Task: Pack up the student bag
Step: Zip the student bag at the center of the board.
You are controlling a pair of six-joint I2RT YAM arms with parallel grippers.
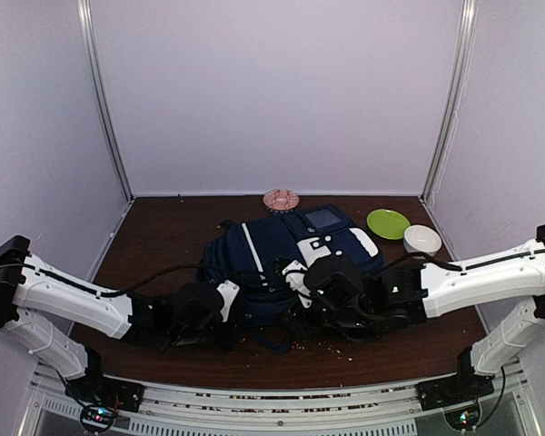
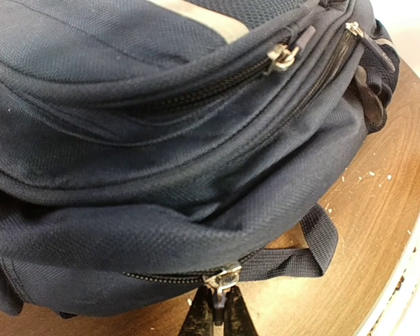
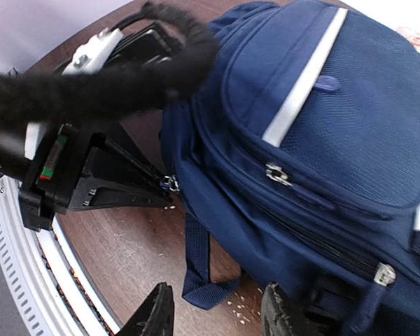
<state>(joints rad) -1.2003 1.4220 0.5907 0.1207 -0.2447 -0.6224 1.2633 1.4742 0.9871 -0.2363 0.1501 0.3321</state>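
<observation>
The student bag (image 1: 291, 259), a navy backpack with white stripes, lies in the middle of the brown table. It fills the left wrist view (image 2: 161, 140) and most of the right wrist view (image 3: 315, 140). My left gripper (image 2: 219, 308) is shut on the metal zipper pull (image 2: 222, 281) at the bag's lower seam; it also shows in the right wrist view (image 3: 169, 183). My right gripper (image 3: 217, 308) is open and empty, just above the table at the bag's near edge, over a dark strap loop (image 3: 203, 280).
A green plate (image 1: 388, 222) and a white bowl (image 1: 422, 240) stand right of the bag. A pink round object (image 1: 281, 198) lies behind it. Small crumbs (image 1: 331, 345) dot the table in front. The table edge (image 2: 413, 266) is close by.
</observation>
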